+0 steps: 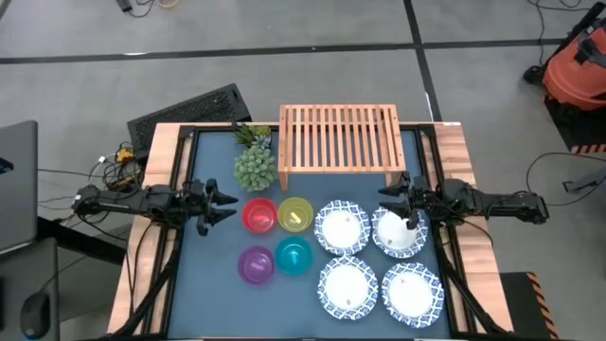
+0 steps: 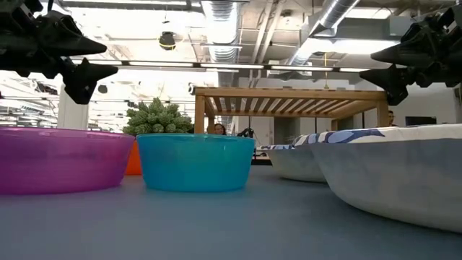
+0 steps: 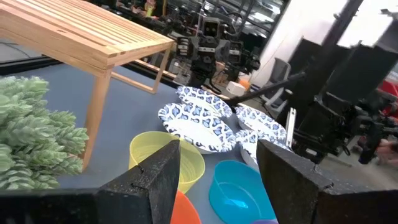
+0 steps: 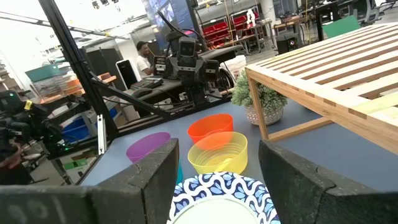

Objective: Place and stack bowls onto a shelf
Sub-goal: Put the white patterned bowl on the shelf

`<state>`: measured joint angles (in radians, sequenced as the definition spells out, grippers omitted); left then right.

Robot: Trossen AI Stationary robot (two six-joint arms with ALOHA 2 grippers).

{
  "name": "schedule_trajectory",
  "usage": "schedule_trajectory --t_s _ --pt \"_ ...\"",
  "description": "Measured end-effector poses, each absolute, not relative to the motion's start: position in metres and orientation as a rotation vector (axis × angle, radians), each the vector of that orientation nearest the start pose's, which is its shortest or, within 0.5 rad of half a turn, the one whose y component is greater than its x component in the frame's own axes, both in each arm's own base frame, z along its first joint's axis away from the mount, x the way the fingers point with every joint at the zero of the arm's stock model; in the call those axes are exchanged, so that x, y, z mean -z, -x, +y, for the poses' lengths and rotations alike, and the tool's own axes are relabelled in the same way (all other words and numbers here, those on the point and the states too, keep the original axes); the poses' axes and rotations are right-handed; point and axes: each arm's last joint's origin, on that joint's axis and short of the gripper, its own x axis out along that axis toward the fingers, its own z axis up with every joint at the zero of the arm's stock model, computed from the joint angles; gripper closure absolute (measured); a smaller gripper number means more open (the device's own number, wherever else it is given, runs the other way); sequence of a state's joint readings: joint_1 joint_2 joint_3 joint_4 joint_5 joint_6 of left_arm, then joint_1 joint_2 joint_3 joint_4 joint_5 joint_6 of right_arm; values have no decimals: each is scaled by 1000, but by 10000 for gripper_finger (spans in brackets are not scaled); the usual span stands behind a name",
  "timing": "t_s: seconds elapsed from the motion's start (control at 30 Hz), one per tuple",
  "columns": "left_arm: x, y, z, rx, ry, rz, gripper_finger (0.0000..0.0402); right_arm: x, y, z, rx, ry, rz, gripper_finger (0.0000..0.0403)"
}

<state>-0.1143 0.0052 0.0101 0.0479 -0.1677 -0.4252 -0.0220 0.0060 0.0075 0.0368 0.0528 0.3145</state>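
Note:
Four white bowls with blue rims [image 1: 342,228] [image 1: 399,230] [image 1: 347,287] [image 1: 412,291] sit in a square on the blue table, right of centre. The red [image 1: 259,215], yellow [image 1: 295,215], purple [image 1: 257,264] and teal [image 1: 293,256] bowls sit to their left. The light-wood slatted shelf [image 1: 339,138] stands at the far edge on its short legs. My left gripper [image 1: 227,203] is open above the table, left of the red bowl. My right gripper [image 1: 390,205] is open above the far-right white bowl. Both are empty.
A green spiky plant [image 1: 255,167] stands left of the shelf, just beyond the red bowl. The wooden table frame [image 1: 157,180] runs along both sides. A person [image 4: 144,52] sits in the room beyond the table.

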Motion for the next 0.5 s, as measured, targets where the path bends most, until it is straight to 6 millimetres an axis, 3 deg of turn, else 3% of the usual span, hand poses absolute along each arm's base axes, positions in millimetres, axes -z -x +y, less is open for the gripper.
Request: schedule_trajectory --t_s 0.3,0.5 --pt "-171 -97 -5 -66 641 -79 205 -169 -97 -4 68 -323 -50 154" --pt "-172 -97 -4 -120 643 -106 205 -169 -97 -4 63 -610 -62 154"
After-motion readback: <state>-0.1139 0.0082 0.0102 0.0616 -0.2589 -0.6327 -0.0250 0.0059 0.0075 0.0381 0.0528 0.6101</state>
